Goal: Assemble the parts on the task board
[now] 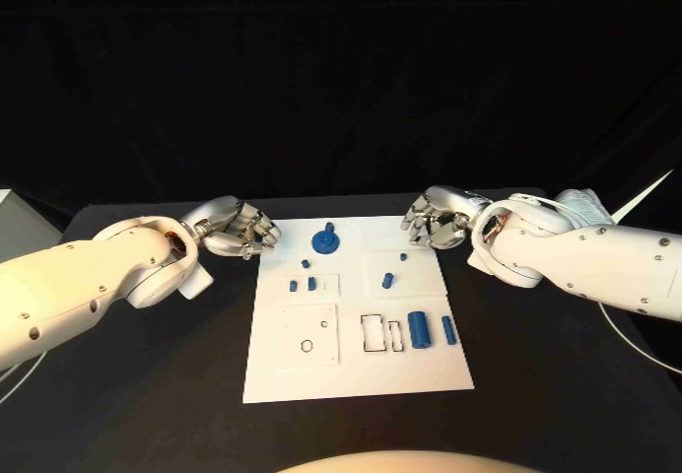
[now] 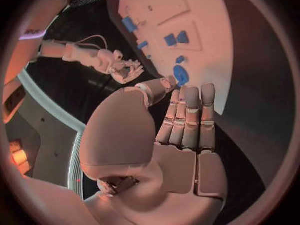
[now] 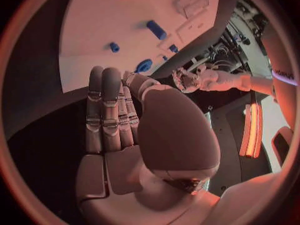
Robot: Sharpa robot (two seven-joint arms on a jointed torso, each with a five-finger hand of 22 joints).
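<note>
Across the middle of the black surface (image 1: 142, 394) lies the white task board (image 1: 356, 365), its long axis running near to far. Both hands hover at its far corners: the left hand (image 1: 241, 230) just off the far-left corner, the right hand (image 1: 434, 219) just off the far-right one. Each is empty, fingers held bent and close side by side, as the wrist views show (left hand (image 2: 187, 120), right hand (image 3: 109, 110)).

The blue parts are scattered over the board. A round blue knob piece (image 1: 327, 239) stands at the far edge, roughly between the two hands and a little nearer the left one. Small blue pegs (image 1: 303, 284) sit left of centre, a slim piece (image 1: 389, 281) right of centre, and a larger blue cylinder (image 1: 420, 329) and a thin bar (image 1: 449, 330) lie nearer, on the right side, their long axes near to far.

No part looks picked up yet, so the assembly seems barely begun. The right hand seems better placed for the cylinder, reaching nearward.
</note>
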